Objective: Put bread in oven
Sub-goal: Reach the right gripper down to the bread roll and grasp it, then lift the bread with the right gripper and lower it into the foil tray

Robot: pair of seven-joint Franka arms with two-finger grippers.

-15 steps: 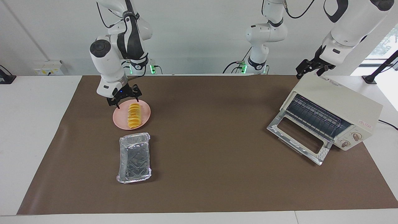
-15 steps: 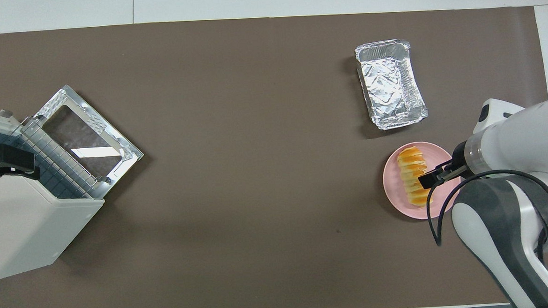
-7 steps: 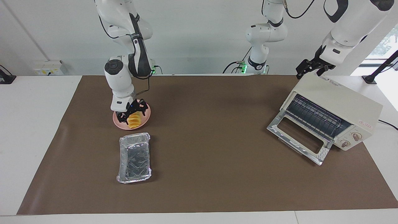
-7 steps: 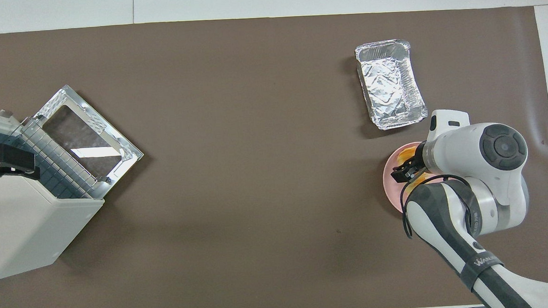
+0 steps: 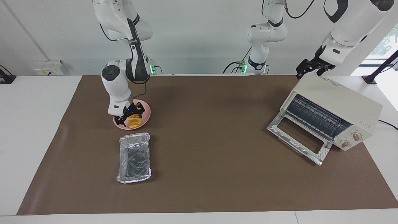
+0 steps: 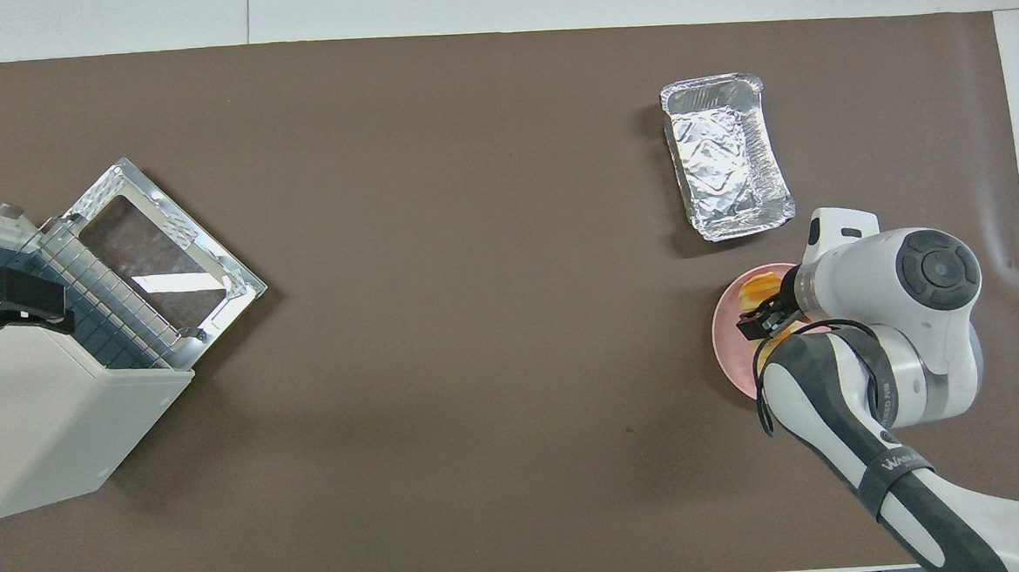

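The yellow-orange bread [image 5: 134, 122] lies on a round pink plate [image 5: 146, 115] toward the right arm's end of the table. My right gripper [image 5: 129, 116] is down at the plate, open, with a finger on either side of the loaf. From overhead, the right gripper [image 6: 760, 318] and its wrist cover most of the bread [image 6: 759, 289]. The cream-white oven [image 5: 342, 102] stands at the left arm's end, its glass door [image 5: 295, 137] dropped open and the wire rack showing. My left gripper [image 5: 306, 69] waits open over the oven's top, holding nothing.
A crinkled silver foil tray [image 5: 134, 157] sits farther from the robots than the plate, close beside it. A brown mat [image 5: 211, 161] covers the table. The oven [image 6: 37, 433] and its door [image 6: 159, 252] take up the left arm's end.
My right gripper dropped from above the plate's nearer rim down onto the plate and now straddles the bread. The left arm and the oven have not moved.
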